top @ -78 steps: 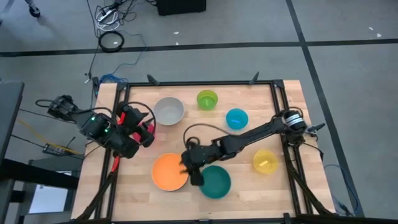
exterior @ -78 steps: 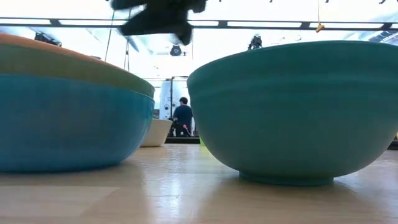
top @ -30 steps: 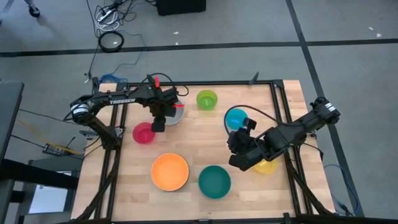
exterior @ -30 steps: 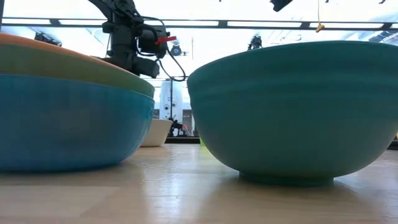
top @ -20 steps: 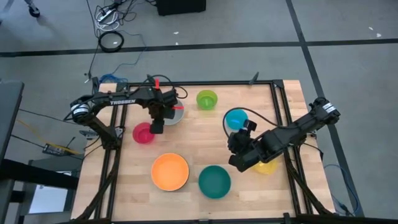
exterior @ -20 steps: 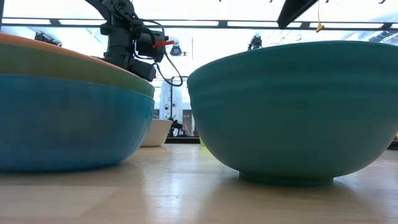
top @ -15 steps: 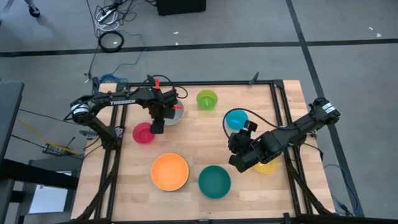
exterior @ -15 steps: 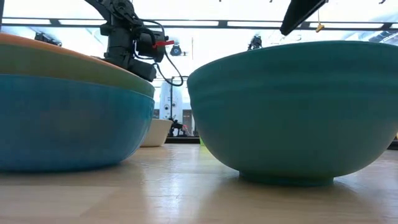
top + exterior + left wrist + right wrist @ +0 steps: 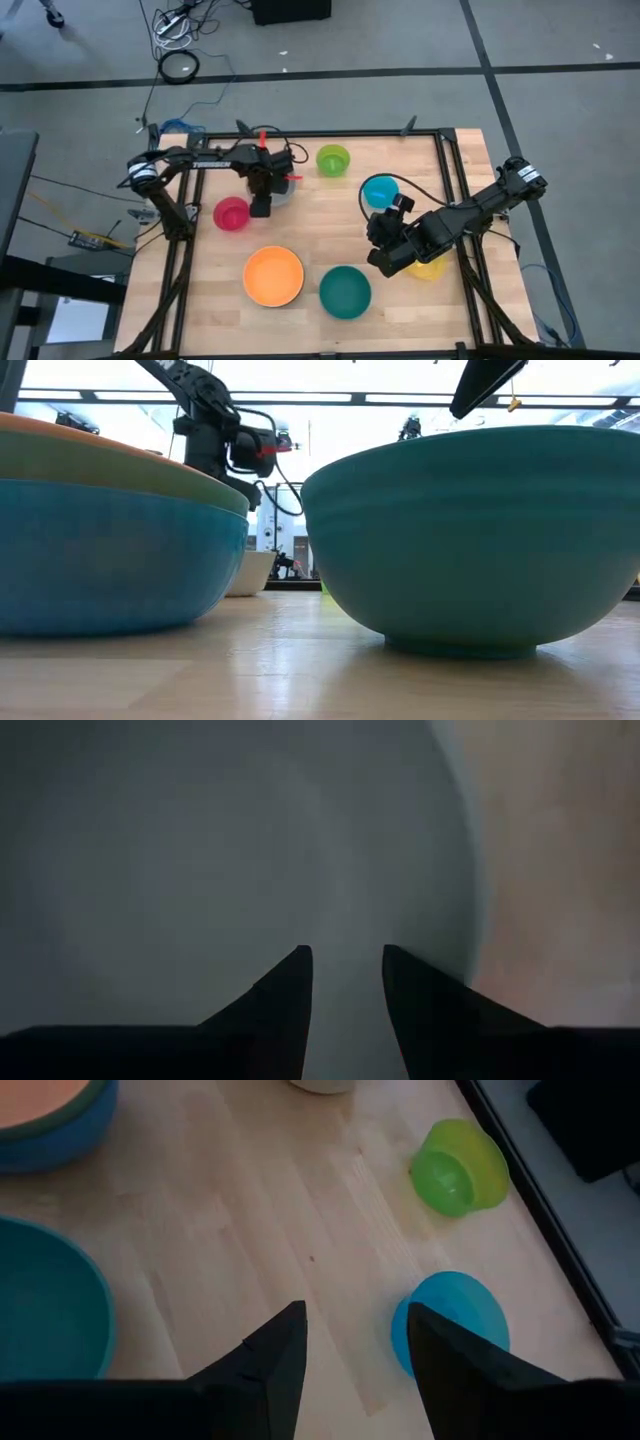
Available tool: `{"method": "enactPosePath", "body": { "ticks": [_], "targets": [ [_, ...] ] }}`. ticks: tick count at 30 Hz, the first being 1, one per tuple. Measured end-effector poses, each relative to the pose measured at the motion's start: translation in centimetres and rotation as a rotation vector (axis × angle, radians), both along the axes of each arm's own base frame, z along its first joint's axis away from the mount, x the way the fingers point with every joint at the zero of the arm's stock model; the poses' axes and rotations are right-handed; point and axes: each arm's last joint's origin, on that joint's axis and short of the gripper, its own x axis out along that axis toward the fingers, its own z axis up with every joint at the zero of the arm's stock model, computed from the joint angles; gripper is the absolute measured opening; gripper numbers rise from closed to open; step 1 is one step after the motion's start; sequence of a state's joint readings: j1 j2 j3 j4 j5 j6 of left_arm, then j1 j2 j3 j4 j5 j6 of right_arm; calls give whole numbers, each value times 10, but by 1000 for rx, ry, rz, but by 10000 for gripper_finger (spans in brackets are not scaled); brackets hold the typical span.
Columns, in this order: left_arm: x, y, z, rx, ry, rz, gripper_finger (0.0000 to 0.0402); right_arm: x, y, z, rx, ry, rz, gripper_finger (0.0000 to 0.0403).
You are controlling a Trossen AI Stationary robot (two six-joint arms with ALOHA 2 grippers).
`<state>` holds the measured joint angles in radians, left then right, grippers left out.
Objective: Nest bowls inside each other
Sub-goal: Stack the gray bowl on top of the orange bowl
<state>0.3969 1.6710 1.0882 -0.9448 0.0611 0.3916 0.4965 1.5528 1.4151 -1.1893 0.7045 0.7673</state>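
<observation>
The grey bowl (image 9: 200, 870) stands at the table's far left and fills the left wrist view; in the high view only its edge (image 9: 287, 190) shows past my left arm. My left gripper (image 9: 261, 203) points straight down over the bowl's inside, its fingers (image 9: 290, 990) open and near the rim. My right gripper (image 9: 384, 263) hangs open, high over bare wood between the teal bowl (image 9: 345, 291) and the cyan bowl (image 9: 450, 1325). The yellow bowl (image 9: 432, 266) lies partly under my right arm.
A pink-red bowl (image 9: 231, 213) stands left of the grey one and a lime green bowl (image 9: 333, 160) at the far edge. An orange bowl (image 9: 273, 277) sits nested in a dark green and a blue one (image 9: 110, 550) at the near left. Black rails (image 9: 445, 160) frame the table.
My left gripper has sunk toward the grey bowl, still pointing down and still open. My right arm swung aside and rose a little early on and has kept still since. No bowl has moved.
</observation>
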Motion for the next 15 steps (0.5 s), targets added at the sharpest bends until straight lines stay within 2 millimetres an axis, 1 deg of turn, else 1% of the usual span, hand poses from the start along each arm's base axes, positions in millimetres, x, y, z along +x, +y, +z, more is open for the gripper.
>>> {"method": "enactPosePath", "body": {
  "ticks": [4, 8, 10, 15],
  "targets": [
    [3, 1, -8, -7, 18, 0, 132, 0, 0, 0, 1, -1, 0, 160],
    [2, 1, -6, -12, 33, 0, 132, 0, 0, 0, 0, -1, 0, 159],
    [2, 1, 3, -7, 44, 0, 132, 0, 0, 0, 0, 0, -1, 159],
    [7, 4, 36, 23, 0, 3, 132, 1, -3, 0, -3, 2, -6, 158]
  ]
}}
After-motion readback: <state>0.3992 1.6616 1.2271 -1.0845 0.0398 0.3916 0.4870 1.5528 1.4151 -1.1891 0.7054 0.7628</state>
